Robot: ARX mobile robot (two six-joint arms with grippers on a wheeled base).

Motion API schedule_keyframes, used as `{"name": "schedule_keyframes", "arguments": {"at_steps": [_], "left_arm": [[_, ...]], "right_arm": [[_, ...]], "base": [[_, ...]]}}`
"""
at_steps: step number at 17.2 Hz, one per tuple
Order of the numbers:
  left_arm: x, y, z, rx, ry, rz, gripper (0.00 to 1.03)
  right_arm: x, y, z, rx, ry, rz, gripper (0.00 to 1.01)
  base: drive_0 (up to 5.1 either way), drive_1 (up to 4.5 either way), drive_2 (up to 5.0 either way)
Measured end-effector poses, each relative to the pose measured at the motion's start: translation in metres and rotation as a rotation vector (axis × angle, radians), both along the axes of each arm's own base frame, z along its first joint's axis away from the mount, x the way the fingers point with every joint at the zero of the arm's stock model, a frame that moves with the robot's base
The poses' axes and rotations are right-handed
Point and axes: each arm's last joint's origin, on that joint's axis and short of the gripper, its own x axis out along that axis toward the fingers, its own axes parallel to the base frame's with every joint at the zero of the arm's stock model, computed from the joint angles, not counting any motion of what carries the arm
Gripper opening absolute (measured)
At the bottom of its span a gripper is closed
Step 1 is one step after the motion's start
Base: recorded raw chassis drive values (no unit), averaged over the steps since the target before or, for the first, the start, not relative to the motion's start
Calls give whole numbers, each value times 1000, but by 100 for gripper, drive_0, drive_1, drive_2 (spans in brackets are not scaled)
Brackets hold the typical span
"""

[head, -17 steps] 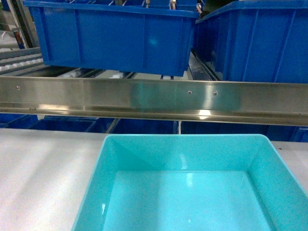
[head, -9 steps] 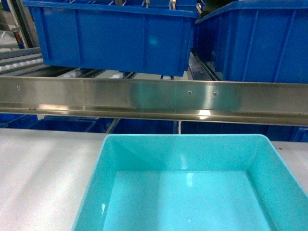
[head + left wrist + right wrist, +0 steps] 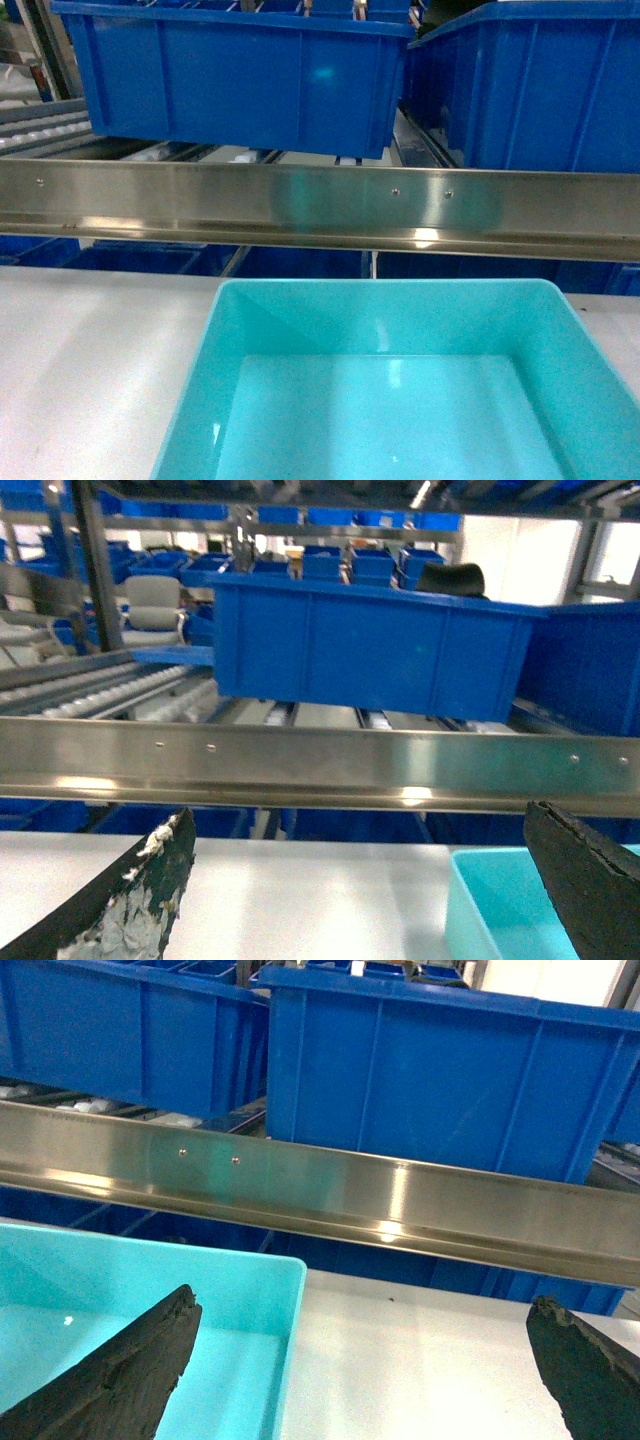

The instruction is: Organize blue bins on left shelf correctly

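Observation:
An empty pale turquoise bin (image 3: 380, 320) rests on the white table in front of the left shelf, whose steel front beam (image 3: 300, 200) runs across the head view. Two dark blue bins (image 3: 240, 80) (image 3: 530, 90) stand on the roller tier behind that beam. My left gripper (image 3: 360, 885) is open and straddles the turquoise bin's left wall (image 3: 480, 900), one finger over the table and one over the bin. The right gripper (image 3: 360, 1365) is open across the bin's right wall (image 3: 285, 1340) in the same way. Neither gripper shows in the head view.
More dark blue bins (image 3: 300, 262) sit on the lower tier under the beam. White rollers (image 3: 40, 130) lie bare at the upper tier's left. The white table top (image 3: 90, 360) stretches to the bin's left. Farther racks of bins (image 3: 340, 560) and a chair (image 3: 150, 605) stand behind.

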Motion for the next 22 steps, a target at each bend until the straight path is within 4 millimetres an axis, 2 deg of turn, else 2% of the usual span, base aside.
{"name": "schedule_keyframes", "arguments": {"at_steps": [2, 3, 4, 6, 8, 10, 12, 15, 19, 22], "left_arm": [[32, -8, -10, -8, 63, -29, 98], [49, -13, -17, -9, 127, -47, 98], [71, -20, -18, -7, 213, -81, 98], [105, -42, -28, 8, 413, -185, 98], [121, -58, -32, 16, 548, -238, 98], [138, -72, -26, 7, 617, -260, 98], [146, -80, -31, -8, 708, -272, 98], [147, -90, -60, -10, 878, -288, 98], [150, -106, -86, 12, 969, -268, 98], [148, -110, -100, 5, 1018, -239, 98]], "right_arm": [[27, 5, -10, -46, 98, 20, 98], [48, 6, -7, -46, 132, 26, 98], [67, 8, -8, -41, 210, 44, 98], [90, 12, -23, -51, 423, 91, 98], [107, 12, -23, -40, 519, 105, 98], [119, 15, -21, -26, 573, 134, 98], [121, 15, -29, -33, 636, 150, 98], [122, 8, -49, -66, 732, 152, 98], [124, 1, -76, -80, 806, 148, 98], [125, -3, -83, -83, 821, 140, 98]], "base": [[0, 0, 0], [0, 0, 0], [0, 0, 0], [0, 0, 0], [0, 0, 0], [0, 0, 0], [0, 0, 0], [0, 0, 0], [0, 0, 0], [0, 0, 0]]}}
